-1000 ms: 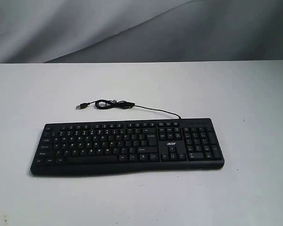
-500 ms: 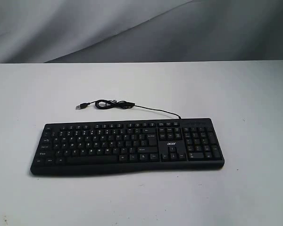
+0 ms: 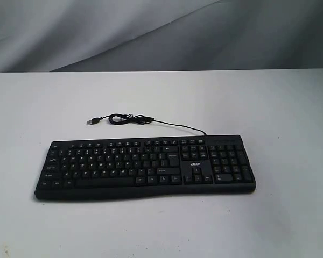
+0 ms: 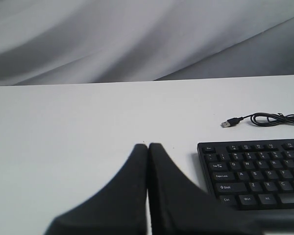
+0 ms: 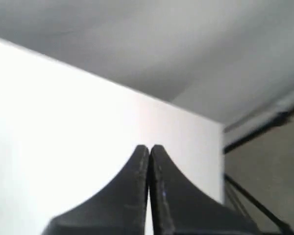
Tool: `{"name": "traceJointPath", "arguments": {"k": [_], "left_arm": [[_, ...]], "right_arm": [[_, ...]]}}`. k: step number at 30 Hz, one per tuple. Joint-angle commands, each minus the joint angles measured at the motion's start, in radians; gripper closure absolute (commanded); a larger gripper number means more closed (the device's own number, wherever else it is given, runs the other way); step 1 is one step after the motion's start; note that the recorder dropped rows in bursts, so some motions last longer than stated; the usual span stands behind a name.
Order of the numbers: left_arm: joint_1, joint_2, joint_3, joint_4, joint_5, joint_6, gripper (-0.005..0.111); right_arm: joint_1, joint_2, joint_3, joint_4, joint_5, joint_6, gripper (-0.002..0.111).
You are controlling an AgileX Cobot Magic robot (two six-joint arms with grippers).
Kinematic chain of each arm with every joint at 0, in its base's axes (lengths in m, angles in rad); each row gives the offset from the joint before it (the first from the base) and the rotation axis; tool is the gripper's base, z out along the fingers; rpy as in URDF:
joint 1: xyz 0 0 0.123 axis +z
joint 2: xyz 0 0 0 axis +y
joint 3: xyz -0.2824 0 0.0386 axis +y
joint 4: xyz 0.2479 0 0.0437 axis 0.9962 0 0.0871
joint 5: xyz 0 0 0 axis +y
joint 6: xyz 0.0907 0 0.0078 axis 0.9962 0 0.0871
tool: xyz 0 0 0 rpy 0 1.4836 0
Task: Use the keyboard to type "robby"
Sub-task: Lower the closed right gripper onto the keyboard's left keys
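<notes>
My left gripper [image 4: 148, 146] has its two jaws pressed together along their whole length, with nothing between them; my right gripper [image 5: 149, 147] has them pressed together the same way, also with nothing held.

The keyboard [image 3: 145, 167] lies flat on the white worktop [image 3: 161, 91], about midway between the far edge and the near edge, and a little closer to the left edge than to the right one; its long side runs almost parallel to the far edge. It is black with white key legends; the number pad [image 3: 230, 164] is at the end toward the right edge, and the white "acer" logo [image 3: 196, 164] sits just beside it, above the arrow keys.

The thin black cable [image 3: 177, 127] leaves the back side of the keyboard and runs toward the far edge and to the left; it makes a small loose coil [image 3: 130, 119] and ends in the USB plug [image 3: 93, 121], which lies on the worktop, connected to nothing.

In my left wrist view the closed tips are over bare worktop, just beside the short end of the keyboard [image 4: 257, 174] where the Tab, Caps Lock, Shift and Ctrl keys are; the tips are well above the surface. In my right wrist view the tips are over bare white worktop [image 5: 63, 137] near one of its edges; a grey cloth backdrop [image 3: 151, 32] hangs behind the far edge.
</notes>
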Motion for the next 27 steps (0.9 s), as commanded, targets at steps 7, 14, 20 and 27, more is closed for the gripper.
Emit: {"name": "traceJointPath", "arguments": {"k": [7,14,20,27], "left_arm": [[0.002,-0.003,0.004,-0.008,-0.005,-0.004,0.106],[0.002,-0.003,0.004,-0.008,-0.005,-0.004,0.106],[0.002,-0.003,0.004,-0.008,-0.005,-0.004,0.106],[0.002,-0.003,0.004,-0.008,-0.005,-0.004,0.106]], "right_arm": [[0.282,0.222,-0.028,0.289,0.147,-0.372,0.108],[0.537,0.383,-0.028,0.304,0.078,-0.446,0.108],[0.697,0.493,-0.032,0.416,-0.020,-0.590,0.108],[0.749,0.565,-0.079,0.559,-0.056,-0.668,0.108]]}}
